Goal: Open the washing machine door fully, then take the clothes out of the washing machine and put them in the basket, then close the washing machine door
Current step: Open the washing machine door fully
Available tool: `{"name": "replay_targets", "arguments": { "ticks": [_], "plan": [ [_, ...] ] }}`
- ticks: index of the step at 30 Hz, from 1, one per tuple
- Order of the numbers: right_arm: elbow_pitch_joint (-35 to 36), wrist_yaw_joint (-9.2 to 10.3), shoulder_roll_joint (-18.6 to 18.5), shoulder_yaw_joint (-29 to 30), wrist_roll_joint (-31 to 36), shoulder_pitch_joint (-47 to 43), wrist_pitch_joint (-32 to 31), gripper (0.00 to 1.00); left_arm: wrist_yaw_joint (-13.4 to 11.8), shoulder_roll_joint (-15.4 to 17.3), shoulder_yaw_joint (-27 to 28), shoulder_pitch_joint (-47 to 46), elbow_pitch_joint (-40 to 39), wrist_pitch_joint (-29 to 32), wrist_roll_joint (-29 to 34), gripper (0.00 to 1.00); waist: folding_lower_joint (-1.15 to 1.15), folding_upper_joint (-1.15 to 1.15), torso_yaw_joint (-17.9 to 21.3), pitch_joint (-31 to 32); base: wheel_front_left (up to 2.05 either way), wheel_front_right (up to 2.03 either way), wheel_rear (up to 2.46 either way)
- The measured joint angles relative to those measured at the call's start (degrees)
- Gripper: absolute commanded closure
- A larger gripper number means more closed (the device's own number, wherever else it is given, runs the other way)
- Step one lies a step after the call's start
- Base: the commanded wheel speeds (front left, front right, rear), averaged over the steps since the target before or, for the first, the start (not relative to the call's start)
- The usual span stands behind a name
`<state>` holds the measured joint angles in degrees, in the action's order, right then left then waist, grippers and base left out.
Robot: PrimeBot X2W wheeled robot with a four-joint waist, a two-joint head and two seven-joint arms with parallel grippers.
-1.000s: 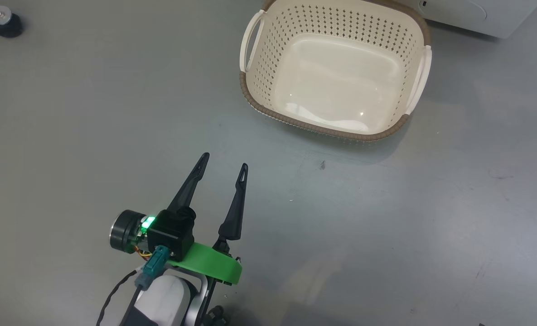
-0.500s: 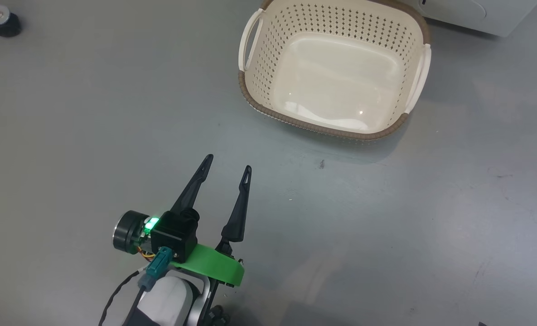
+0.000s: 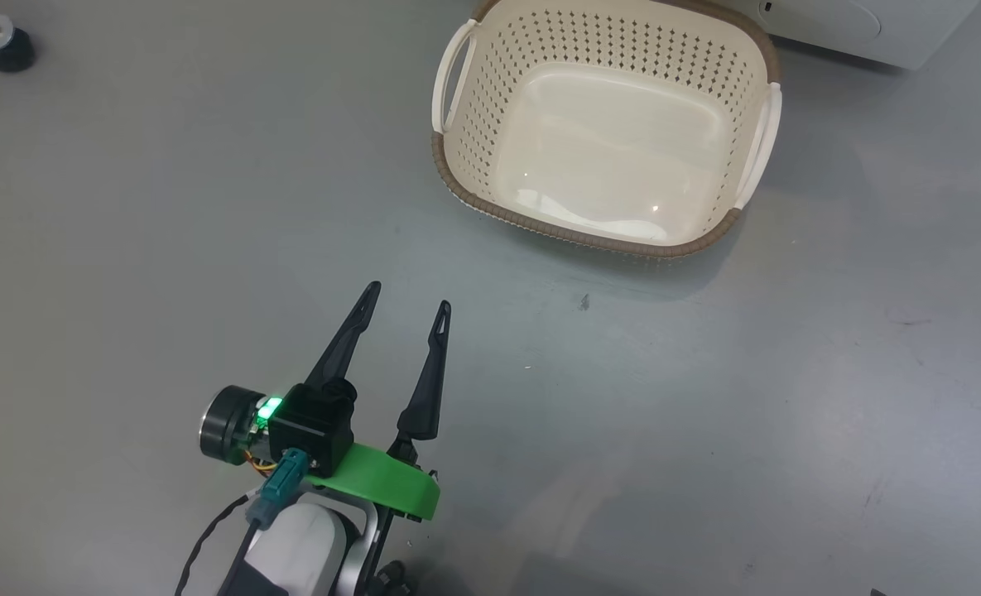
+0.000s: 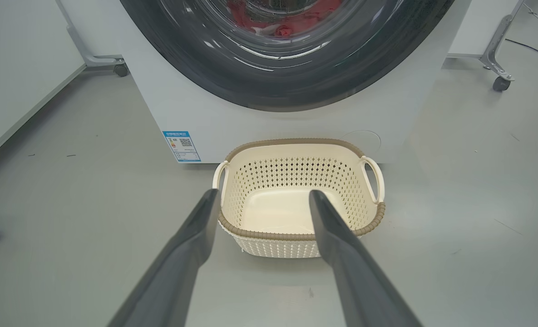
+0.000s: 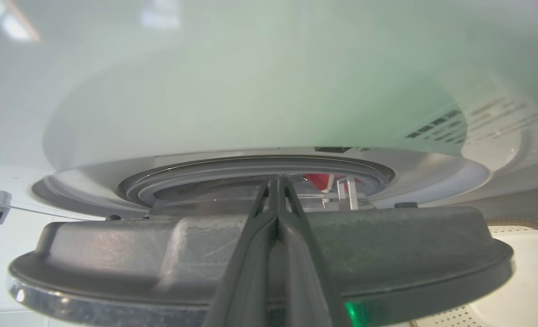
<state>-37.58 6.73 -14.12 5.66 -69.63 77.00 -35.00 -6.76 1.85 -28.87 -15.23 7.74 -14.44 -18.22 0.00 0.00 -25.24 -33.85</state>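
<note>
Cream plastic, the basket (image 3: 606, 41) stands on the grey floor (image 3: 167, 207), just near of the washing machine (image 4: 259, 122). Red clothes (image 4: 291, 22) lie behind the washing machine door (image 4: 196, 59). The left hand (image 3: 408, 295) hangs near and left of the basket, fingers spread wide, holding nothing. The right hand (image 5: 275, 181), fingers pressed together, points across the door's edge.

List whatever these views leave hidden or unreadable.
- Left wrist view: the clothes, behind the glass of the washing machine door, are cut off by the top edge.
- Left wrist view: the blue label is too small to read.
- Head view: the washing machine is cut to a corner.
</note>
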Motion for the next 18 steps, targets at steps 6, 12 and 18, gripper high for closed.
{"name": "replay_targets", "arguments": {
  "ticks": [6, 12, 18],
  "plan": [
    [-0.6, 0.01, 0.0, 0.1, -0.8, 0.0, -1.2, 1.0, 0.0, 0.0, 0.5, 0.0, 0.4, 0.0, 0.1, 0.0, 0.0, 0.0, 0.2, 0.2, 0.0, 0.0, 0.0],
    [-1.4, 0.01, 0.0, 0.1, -1.5, 0.0, -3.1, 1.0, 0.0, 0.0, 0.6, 0.0, 0.4, 0.0, 0.1, 0.0, 0.0, 0.0, 0.4, 0.3, 0.0, 0.0, 0.0],
    [-2.0, 0.07, 0.1, -0.2, -1.7, 0.0, -4.2, 1.0, 0.0, 0.0, 0.8, 0.0, 0.7, 0.0, 0.1, 0.0, 0.0, 0.0, 0.6, 0.5, 0.0, 0.0, 0.0]
  ]
}}
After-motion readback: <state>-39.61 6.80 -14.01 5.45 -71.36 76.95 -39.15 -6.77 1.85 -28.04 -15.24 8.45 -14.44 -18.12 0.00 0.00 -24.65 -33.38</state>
